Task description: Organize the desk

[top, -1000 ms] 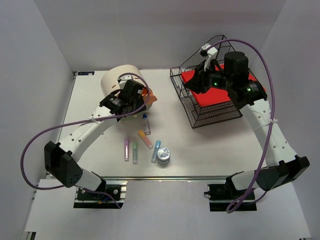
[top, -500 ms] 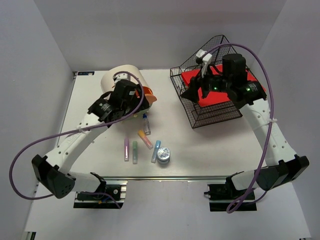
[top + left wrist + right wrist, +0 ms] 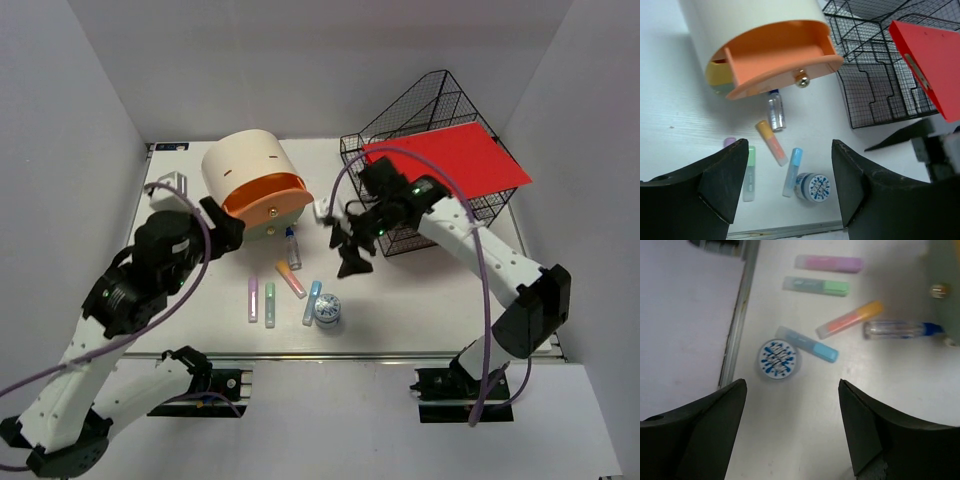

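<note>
Left gripper: jaws wide apart, empty, near the drawer box, whose orange drawer is slightly out. Right gripper: also spread, holding nothing, over mid-desk. The desk lies under everything, with its rail at the near edge. 4 highlighters, 1 clear vial and 1 round tin lie loose front-centre. The red folder lies atop the wire basket, far right.

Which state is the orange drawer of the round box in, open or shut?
Open: the orange drawer juts out from the cream box, its hollow inside showing.
</note>
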Controlling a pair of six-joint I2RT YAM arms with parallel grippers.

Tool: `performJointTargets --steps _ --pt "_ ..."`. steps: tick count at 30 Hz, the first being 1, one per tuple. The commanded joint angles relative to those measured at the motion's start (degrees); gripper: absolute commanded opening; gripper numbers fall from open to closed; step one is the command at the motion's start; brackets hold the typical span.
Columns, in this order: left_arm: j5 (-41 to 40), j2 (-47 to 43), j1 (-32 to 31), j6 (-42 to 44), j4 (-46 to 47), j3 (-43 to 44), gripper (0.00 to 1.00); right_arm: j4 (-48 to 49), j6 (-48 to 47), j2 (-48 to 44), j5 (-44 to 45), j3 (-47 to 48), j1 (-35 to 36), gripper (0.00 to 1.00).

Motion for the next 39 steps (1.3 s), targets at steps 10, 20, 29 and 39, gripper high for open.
performJointTargets --steps 10,20,29,39 --pt "-4.6 -8.98 0.35 1.24 -4.26 -6.62 0.79 12.65 -9.1 -5.23 13.16 -21.14 12.06 0.89" --pt "-7.42 -12.06 0.35 0.8 -5.92 -9.34 0.81 19.42 -3.22 -3.47 15.0 -21.05 13.2 0.89" --pt "-8.56 -14.26 0.35 -0.96 -7.68 -10.75 0.82 22.67 0.03 -0.31 19.04 -20.17 14.61 0.89" --pt "-8.82 -16.28 0.35 -2.37 -9.44 -11.01 0.82 23.29 1.0 3.2 21.86 -18.68 15.84 0.89"
